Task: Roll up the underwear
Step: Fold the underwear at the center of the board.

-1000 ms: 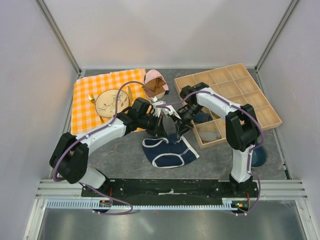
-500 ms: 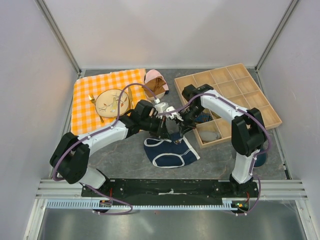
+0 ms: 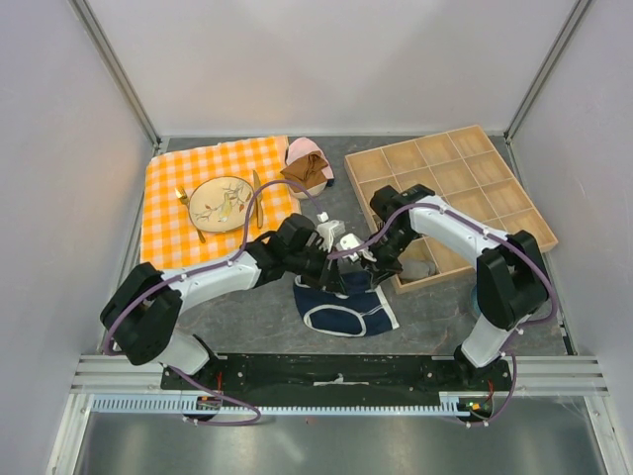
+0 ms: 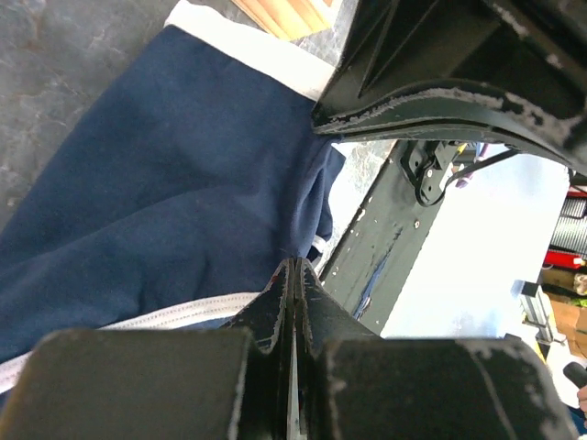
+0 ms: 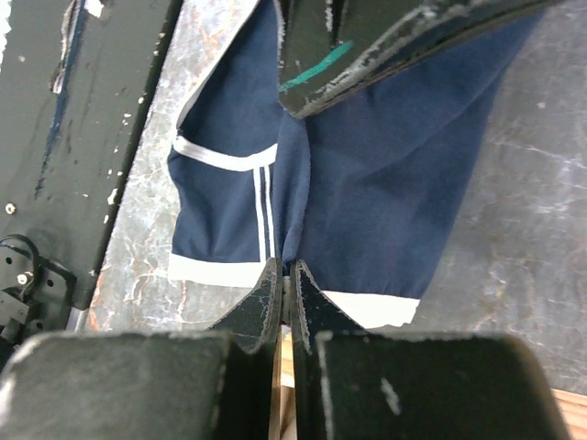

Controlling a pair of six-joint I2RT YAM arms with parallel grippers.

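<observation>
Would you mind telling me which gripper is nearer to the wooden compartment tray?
Right. The right gripper pinches the underwear just beside the wooden compartment tray's near-left corner; the left gripper pinches the same garment farther left, beyond the right one.

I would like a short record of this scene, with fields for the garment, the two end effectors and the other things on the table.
garment: navy underwear, partly spread on the grey table
left end effector: shut, pinching the underwear's trimmed edge
right end effector: shut, pinching a fold of the underwear
right side: wooden tray with compartments
left side: orange checked cloth under a plate
</observation>
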